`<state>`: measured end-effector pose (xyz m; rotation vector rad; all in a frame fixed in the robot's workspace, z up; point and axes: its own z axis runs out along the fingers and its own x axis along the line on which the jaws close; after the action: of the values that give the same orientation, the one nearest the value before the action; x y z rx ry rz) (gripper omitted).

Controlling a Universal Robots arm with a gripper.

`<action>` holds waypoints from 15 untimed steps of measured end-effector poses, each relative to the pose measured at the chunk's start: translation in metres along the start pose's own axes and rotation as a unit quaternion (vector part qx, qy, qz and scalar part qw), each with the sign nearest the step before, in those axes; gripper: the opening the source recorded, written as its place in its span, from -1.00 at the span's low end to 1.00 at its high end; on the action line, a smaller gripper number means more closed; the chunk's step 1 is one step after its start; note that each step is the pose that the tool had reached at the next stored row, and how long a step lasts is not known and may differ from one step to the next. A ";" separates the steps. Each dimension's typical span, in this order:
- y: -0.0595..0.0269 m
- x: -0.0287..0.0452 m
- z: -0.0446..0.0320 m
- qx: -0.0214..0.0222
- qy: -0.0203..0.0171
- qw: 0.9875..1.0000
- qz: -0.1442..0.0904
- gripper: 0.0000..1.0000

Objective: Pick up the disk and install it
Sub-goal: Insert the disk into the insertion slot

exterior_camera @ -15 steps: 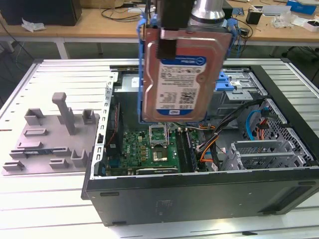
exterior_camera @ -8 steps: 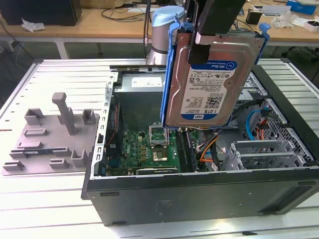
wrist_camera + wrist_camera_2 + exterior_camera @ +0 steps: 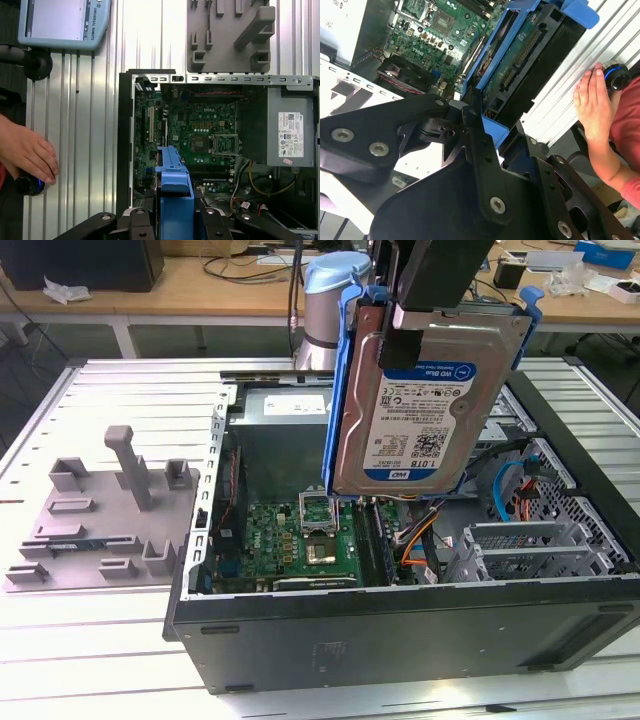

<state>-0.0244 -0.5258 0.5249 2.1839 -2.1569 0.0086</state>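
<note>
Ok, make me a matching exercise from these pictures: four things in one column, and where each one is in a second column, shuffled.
Things
1. disk
2. motherboard
3. grey fixture plate
4. person's hand

Places
A. flat on the table, at the exterior view's left of the computer case
B. at a round black knob
C. held in the jaws above the open case
D. lying inside the case

Pairs: 1-C, 2-D, 3-A, 4-B

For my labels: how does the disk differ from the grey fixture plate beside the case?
The disk hangs nearly upright in the gripper; the grey fixture plate lies flat on the table. The disk is silver, blue-framed; the plate is plain grey. Both are roughly rectangular.
</note>
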 end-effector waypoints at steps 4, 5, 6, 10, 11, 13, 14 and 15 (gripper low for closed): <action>-0.0002 0.0000 0.0000 0.000 0.000 1.000 0.000 -0.26; -0.0002 0.0000 0.0000 0.000 0.000 1.000 0.000 -0.26; -0.0002 0.0000 0.0000 0.000 0.000 1.000 0.000 -0.26; -0.0003 0.0000 0.0000 0.000 0.000 1.000 0.000 -0.26; -0.0004 0.0000 0.0000 0.000 0.000 1.000 0.000 -0.26; -0.0004 0.0000 0.0000 0.000 0.000 1.000 0.000 -0.26; -0.0004 0.0000 0.0000 0.000 0.000 1.000 0.000 -0.26; -0.0004 0.0000 -0.0001 0.000 -0.001 1.000 0.000 -0.26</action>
<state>-0.0240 -0.5258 0.5250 2.1851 -2.1580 0.0059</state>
